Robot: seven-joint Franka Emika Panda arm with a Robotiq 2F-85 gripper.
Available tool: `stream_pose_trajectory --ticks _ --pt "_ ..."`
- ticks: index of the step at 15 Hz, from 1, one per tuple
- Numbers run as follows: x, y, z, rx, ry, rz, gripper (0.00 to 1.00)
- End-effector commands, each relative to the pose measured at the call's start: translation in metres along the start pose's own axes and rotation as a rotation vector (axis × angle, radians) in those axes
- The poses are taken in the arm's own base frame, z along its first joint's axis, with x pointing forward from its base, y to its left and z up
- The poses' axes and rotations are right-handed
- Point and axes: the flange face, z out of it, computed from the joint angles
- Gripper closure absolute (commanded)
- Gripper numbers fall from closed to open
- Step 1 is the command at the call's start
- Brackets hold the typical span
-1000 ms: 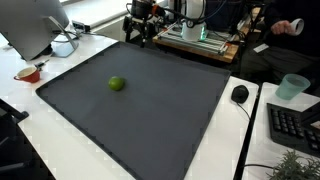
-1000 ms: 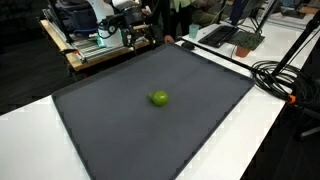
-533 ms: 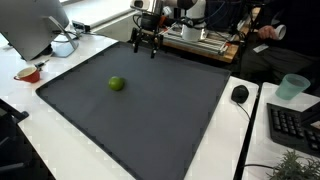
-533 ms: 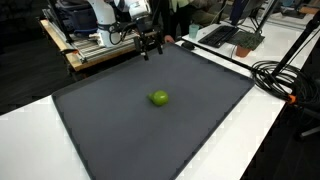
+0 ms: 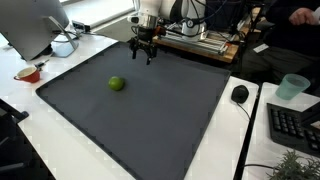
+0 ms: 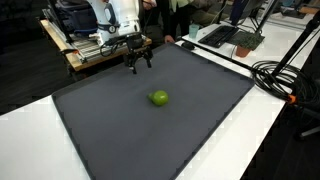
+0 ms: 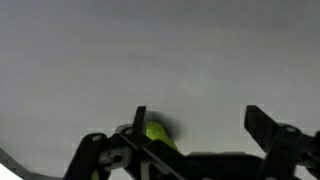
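A green pear (image 5: 116, 84) lies on the dark grey mat (image 5: 170, 120); it also shows in the other exterior view (image 6: 159, 98). My gripper (image 5: 142, 59) hangs open and empty above the mat's far edge, well apart from the pear; it shows in both exterior views (image 6: 138, 65). In the wrist view the gripper (image 7: 196, 122) has its two black fingers spread wide with nothing between them, and the pear (image 7: 157, 134) shows small at the lower middle, partly behind the left finger.
A white table (image 5: 30, 140) carries the mat. A monitor (image 5: 35, 25), a red mug (image 5: 27, 73), a black mouse (image 5: 240, 94), a keyboard (image 5: 295, 125) and a cup (image 5: 291, 87) stand around it. Black cables (image 6: 285, 80) lie at one side. A cart with equipment (image 6: 90, 45) stands behind.
My gripper has moved from the cart at the back out over the mat's far edge, lower and closer to the pear. The pear has not moved.
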Motion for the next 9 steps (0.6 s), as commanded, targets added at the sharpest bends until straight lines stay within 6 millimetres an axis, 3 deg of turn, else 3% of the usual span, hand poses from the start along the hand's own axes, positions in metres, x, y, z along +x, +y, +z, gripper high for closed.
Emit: stream_pose_trajectory --ticks 1,9 --pt "0.004 -0.004 0.001 0.013 0.031 0.006 0.00" --pt "0.012 0.041 0.040 0.058 0.133 0.062 0.00"
